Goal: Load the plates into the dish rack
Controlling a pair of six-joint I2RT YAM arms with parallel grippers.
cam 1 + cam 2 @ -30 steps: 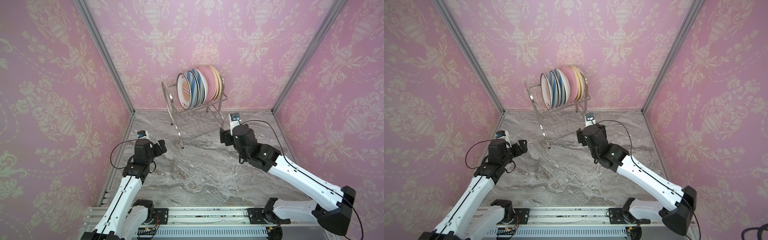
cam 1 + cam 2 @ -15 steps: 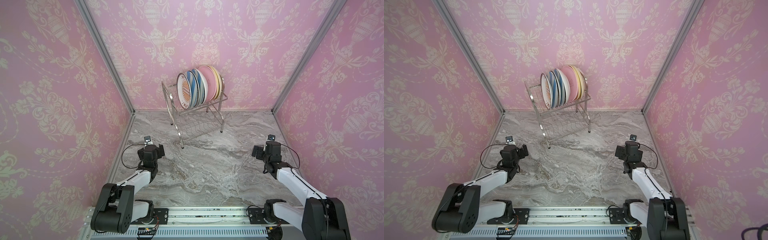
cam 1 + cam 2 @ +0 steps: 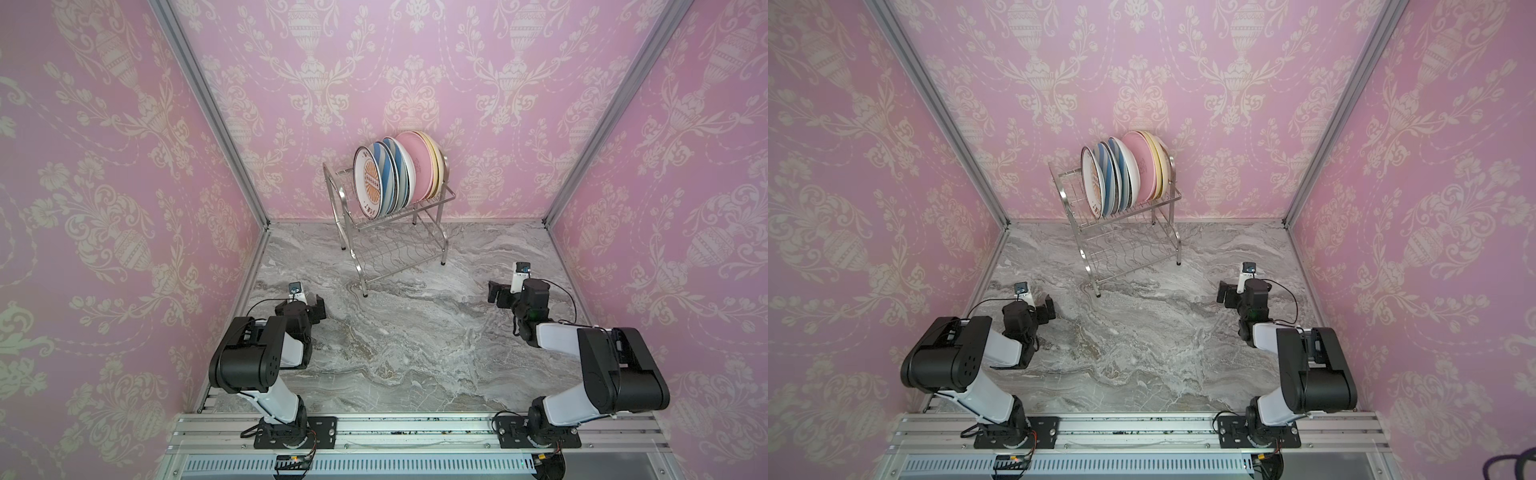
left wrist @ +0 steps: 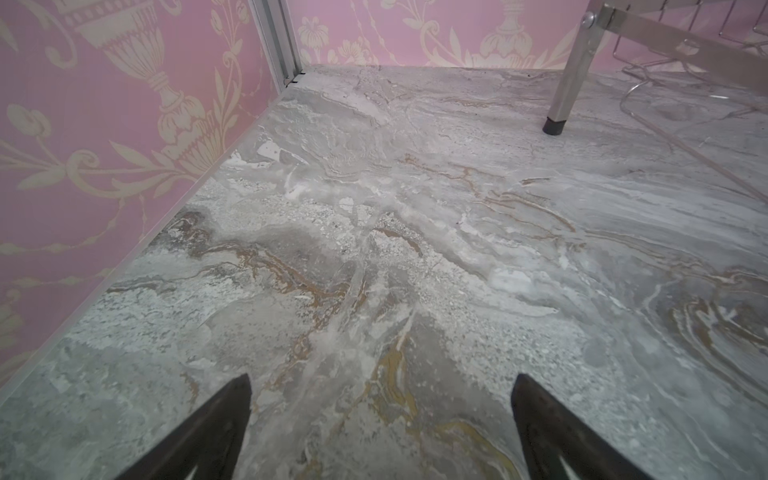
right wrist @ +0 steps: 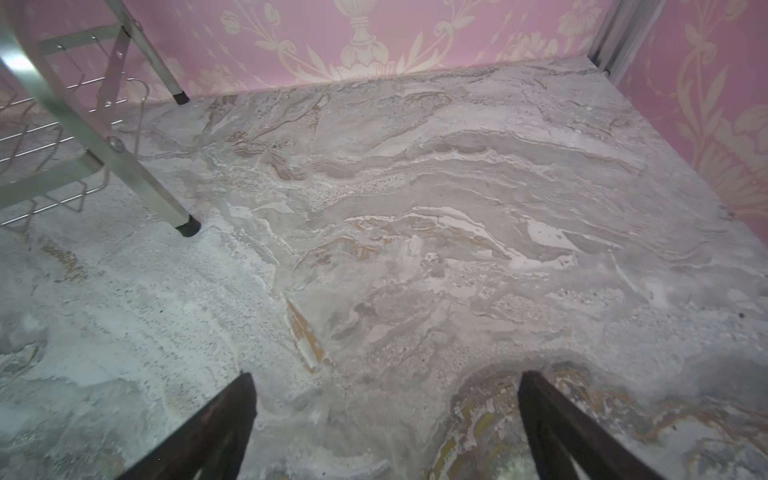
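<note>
Standing upright in upper tier of dish rack (image 3: 399, 254), near desk (image 3: 415, 332) back edge: plates (image 3: 395, 174). Left pincer (image 4: 380, 380) wide, empty, near left edge; right pincer (image 5: 384, 376) wide, empty, near right edge.

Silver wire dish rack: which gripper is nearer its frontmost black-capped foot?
Left. The left gripper sits just left of that foot; the right gripper is far off to its right.

Soft, even light falls from above, so the arms (image 3: 266, 357) cast only faint shadows on the marble tabletop (image 3: 415, 340). A tube of the dish rack (image 5: 62, 107) glints white. Both top views are crisp, their wallpapered walls (image 3: 104, 208) splaying at the edges; wrist views look softer and hazier.
</note>
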